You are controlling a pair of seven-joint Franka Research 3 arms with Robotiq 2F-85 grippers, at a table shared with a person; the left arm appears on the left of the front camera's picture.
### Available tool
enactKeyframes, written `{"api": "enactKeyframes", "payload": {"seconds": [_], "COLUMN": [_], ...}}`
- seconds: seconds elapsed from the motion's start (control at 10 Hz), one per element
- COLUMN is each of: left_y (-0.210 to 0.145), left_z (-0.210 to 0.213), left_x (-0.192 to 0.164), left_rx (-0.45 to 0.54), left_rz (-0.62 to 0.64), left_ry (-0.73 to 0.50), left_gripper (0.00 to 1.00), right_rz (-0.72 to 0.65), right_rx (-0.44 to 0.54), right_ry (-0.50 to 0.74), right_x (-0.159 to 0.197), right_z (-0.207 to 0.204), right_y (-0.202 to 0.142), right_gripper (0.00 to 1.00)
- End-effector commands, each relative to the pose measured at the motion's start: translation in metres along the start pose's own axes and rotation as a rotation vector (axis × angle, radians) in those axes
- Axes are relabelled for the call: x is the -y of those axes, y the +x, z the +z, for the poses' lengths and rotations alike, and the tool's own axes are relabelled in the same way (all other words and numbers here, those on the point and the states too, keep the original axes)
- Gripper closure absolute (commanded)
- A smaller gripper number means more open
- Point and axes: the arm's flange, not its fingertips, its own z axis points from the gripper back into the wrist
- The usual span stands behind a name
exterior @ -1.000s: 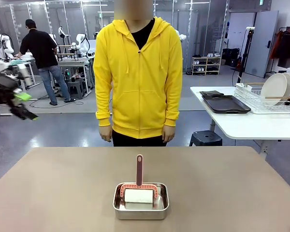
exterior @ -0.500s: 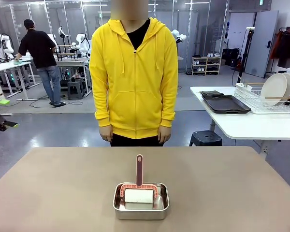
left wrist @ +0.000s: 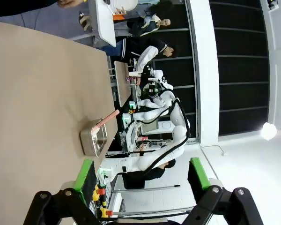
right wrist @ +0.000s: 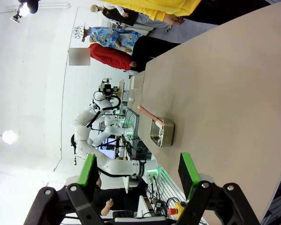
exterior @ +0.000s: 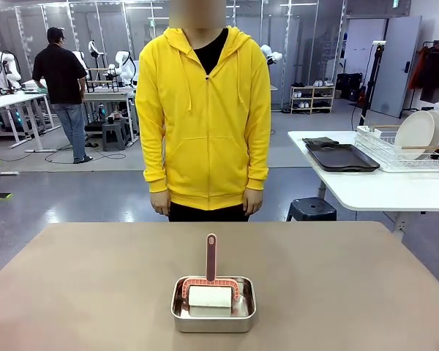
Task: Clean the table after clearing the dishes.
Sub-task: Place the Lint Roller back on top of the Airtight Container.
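Front view: wide matte tan-brown table (exterior: 88, 292) across the lower half of the frame, bare except for a small rectangular steel pan (exterior: 213, 311) at lower centre. Inside the pan, a white roller with a coral-red frame and upright handle (exterior: 211, 257), handle pointing toward the far edge. Beyond that edge, a person in a yellow hoodie (exterior: 207, 117), arms hanging. At right of frame, on a smaller white table, round white plates (exterior: 413, 134) upright in a wire rack beside dark trays (exterior: 341, 156); dishes apparently cleared already.

Left wrist view: left gripper (left wrist: 139, 180) at bottom of frame, green pads spread wide, nothing between them; table at left, pan and handle at mid-left.

Right wrist view: right gripper (right wrist: 138, 174) at bottom, likewise wide and empty; pan (right wrist: 161, 132) at centre.

Probably light and rigid, that roller; best taken by the slim handle, well above the frame. Smooth plastic, so likely to twist under a loose pinch.
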Motion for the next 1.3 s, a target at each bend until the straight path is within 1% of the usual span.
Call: {"api": "enactKeyframes", "payload": {"seconds": [0.0,0.1,1.2], "left_y": [0.01,0.0,0.0], "left_z": [-0.0095,0.0,0.0], "left_x": [0.0071,0.0,0.0], "left_rx": [0.014,0.0,0.0], "left_rz": [0.033,0.0,0.0], "left_ry": [-0.01,0.0,0.0], "left_gripper": [0.0,0.0,0.0], "right_rz": [-0.002,-0.002,-0.002], "right_rx": [0.006,0.006,0.006], "right_ry": [0.012,0.012,0.012], "right_x": [-0.0031,-0.0031,-0.0031], "right_z": [-0.0042,-0.0042,-0.0042], "right_y": [-0.0053,-0.0053,-0.0053], "right_gripper": [0.13,0.13,0.13]}}
